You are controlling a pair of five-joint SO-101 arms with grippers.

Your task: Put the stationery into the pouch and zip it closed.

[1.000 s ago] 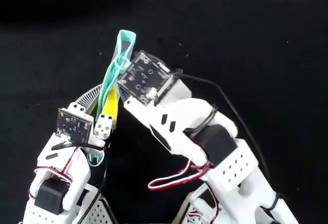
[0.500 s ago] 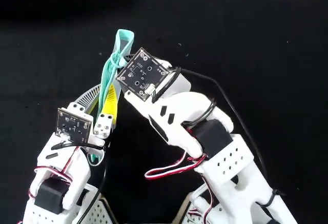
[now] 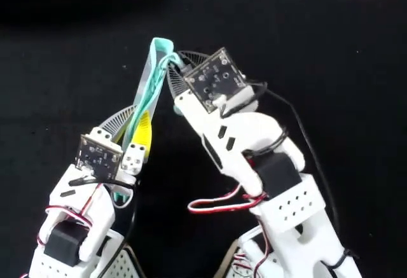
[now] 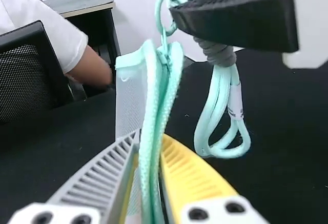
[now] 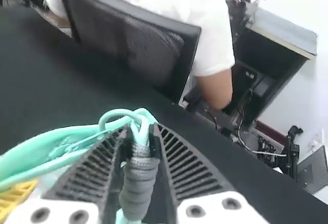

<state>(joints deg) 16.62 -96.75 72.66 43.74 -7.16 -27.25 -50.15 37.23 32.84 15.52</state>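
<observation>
Right gripper pinches cord (left gripper: pouch edge).

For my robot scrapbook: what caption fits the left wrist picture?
Left pincer clamps the mint mesh pouch while the right pincer pinches its zipper pull cord.

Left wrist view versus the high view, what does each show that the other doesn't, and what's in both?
Left wrist view: the zipper ring and the cord loop hanging from its grey wrap. High view: the white left arm and right arm, plus red-and-white wires. Both: the mint pouch clamped in the left gripper, with the right gripper at its top end.
</observation>
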